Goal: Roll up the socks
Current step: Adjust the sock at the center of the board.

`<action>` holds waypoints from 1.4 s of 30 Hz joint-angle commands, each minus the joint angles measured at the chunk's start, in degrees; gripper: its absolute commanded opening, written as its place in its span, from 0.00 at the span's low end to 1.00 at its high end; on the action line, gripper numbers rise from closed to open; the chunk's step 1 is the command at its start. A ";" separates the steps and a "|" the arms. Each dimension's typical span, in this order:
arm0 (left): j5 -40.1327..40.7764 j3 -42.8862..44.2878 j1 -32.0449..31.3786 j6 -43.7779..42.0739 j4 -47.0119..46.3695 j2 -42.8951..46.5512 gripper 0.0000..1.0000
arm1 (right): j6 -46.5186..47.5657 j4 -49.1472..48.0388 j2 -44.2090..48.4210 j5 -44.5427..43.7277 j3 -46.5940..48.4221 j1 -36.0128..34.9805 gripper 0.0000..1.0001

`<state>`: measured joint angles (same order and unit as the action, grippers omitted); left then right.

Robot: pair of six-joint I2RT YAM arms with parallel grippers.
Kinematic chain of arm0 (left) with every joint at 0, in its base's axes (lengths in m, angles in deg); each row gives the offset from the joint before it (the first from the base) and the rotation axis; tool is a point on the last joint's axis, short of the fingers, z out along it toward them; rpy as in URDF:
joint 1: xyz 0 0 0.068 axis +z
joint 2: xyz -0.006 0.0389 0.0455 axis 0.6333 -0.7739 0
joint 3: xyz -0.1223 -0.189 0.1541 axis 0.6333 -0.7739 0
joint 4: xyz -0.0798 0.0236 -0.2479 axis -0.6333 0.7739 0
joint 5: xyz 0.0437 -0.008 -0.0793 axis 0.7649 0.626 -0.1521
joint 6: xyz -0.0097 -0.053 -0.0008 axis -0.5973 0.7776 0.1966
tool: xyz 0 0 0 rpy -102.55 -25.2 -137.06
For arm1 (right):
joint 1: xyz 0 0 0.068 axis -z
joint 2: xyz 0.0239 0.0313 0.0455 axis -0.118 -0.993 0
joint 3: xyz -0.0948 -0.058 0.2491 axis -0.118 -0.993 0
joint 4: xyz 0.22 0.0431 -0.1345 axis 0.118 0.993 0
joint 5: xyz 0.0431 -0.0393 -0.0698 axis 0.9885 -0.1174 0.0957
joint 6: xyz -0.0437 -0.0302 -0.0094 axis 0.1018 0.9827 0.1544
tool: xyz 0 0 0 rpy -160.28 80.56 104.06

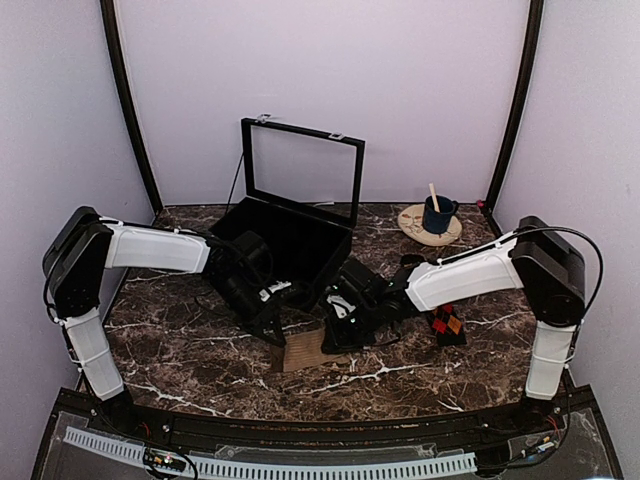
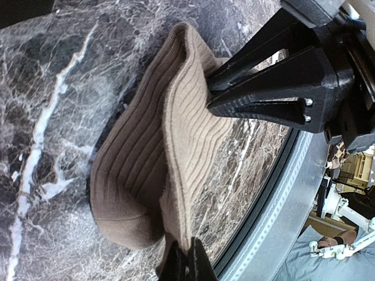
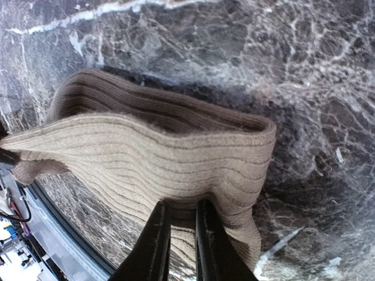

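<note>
So both arms are leaned in over the middle of the dark marble surface (image 1: 190,365), working on one tan sock (image 1: 303,352) that lies near the front edge, just in front of the open black box (image 1: 290,240). The left pincer (image 2: 187,260) is clenched on one edge of that sock's ribbed fabric, its tips pressed together with the knit pinched between them. The right pincer (image 3: 181,206) is grasping the same sock from the other side, with a fold of fabric squeezed in its narrow gap. From the left wrist view you can see the right one biting the far end of the sock, so the thing is held at two spots and kind of buckled up between them, with the lower layer resting on the marble. This sock shows only its tan side, no pattern that I can see. The other one, an argyle sock (image 1: 447,324) in black with red-orange diamonds, lies flat off to the right, under the right arm and well apart from the action. Far right there's a blue mug (image 1: 437,214) with a wooden stick in it, sitting on a round wooden plate (image 1: 412,228).
</note>
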<state>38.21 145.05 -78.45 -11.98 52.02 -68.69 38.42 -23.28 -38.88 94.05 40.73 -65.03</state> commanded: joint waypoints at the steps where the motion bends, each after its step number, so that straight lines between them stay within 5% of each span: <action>1: 0.41 0.50 0.42 -1.18 1.73 -0.19 0.00 | -1.14 -1.96 0.00 -0.05 -2.89 0.40 0.16; 5: 0.90 0.41 0.48 -0.64 1.25 -0.43 0.02 | -1.39 -2.95 0.82 -0.14 -4.11 0.98 0.15; 14: 6.78 -0.35 0.83 0.98 0.51 2.55 0.42 | -1.71 -4.91 1.33 0.17 -7.10 1.73 0.15; 19: 10.49 -1.36 0.95 3.66 -2.53 7.14 0.47 | -1.73 -5.33 1.95 0.11 -7.92 2.09 0.15; 26: 12.61 -5.27 0.19 9.98 -11.93 15.76 0.43 | -1.75 -5.14 2.33 -0.07 -8.04 2.45 0.15; 30: 13.75 -8.20 -3.83 12.24 -17.43 19.19 0.23 | -2.06 -5.64 2.03 0.52 -7.92 2.53 0.15; 34: 14.80 -9.46 -8.72 13.47 -19.71 16.12 0.08 | -2.66 -6.70 1.89 1.35 -8.19 2.54 0.15; 42: 20.27 -13.93 -11.38 17.89 -27.77 11.20 0.00 | -4.54 -8.82 2.41 2.71 -9.97 2.62 0.15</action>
<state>54.34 133.18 -89.93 2.95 28.96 -56.87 35.65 -33.42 -36.43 96.73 33.38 -62.87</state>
